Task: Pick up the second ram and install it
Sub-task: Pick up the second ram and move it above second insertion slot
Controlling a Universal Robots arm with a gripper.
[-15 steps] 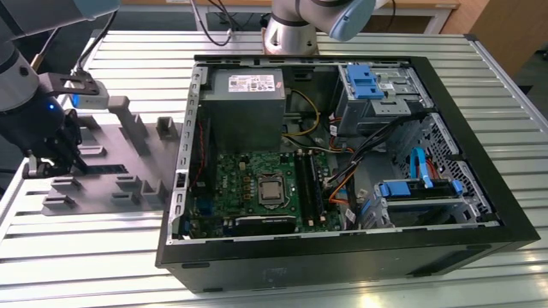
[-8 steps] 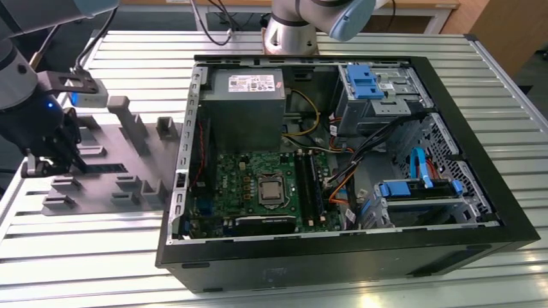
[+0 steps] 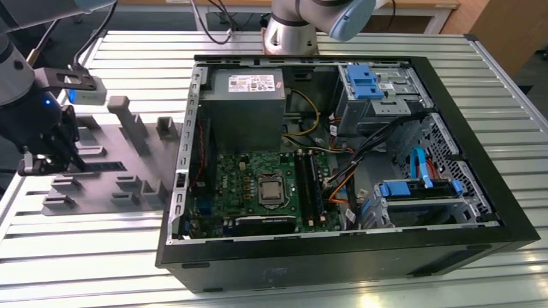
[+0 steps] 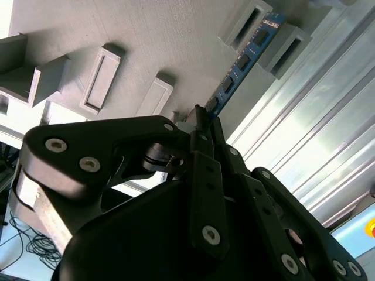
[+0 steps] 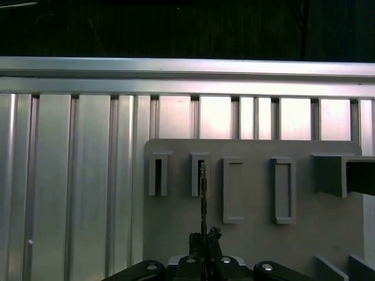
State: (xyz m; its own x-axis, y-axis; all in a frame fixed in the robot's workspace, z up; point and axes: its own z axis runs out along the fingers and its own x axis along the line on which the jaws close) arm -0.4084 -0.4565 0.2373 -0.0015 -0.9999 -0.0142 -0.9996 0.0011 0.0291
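My pincer [image 4: 202,117] is closed on one end of the blue ram stick [image 4: 243,58], w/ no gap showing at the tips. The stick's long axis runs straight out from the tips, at my 12 o'clock, its far end btwn two blocks of the grey tray [image 3: 111,154]. In the exterior view, the tray sits on the counter at 9 o'clock from the open PC case [image 3: 342,256].

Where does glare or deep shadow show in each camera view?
Exterior view: light glares off the table slats at the picture's lower edge. Second wrist view: the slats shine white while the gripper, shut on the second ram, is dark silhouette. First wrist view: bright slats beyond the grey tray, blackness past them.
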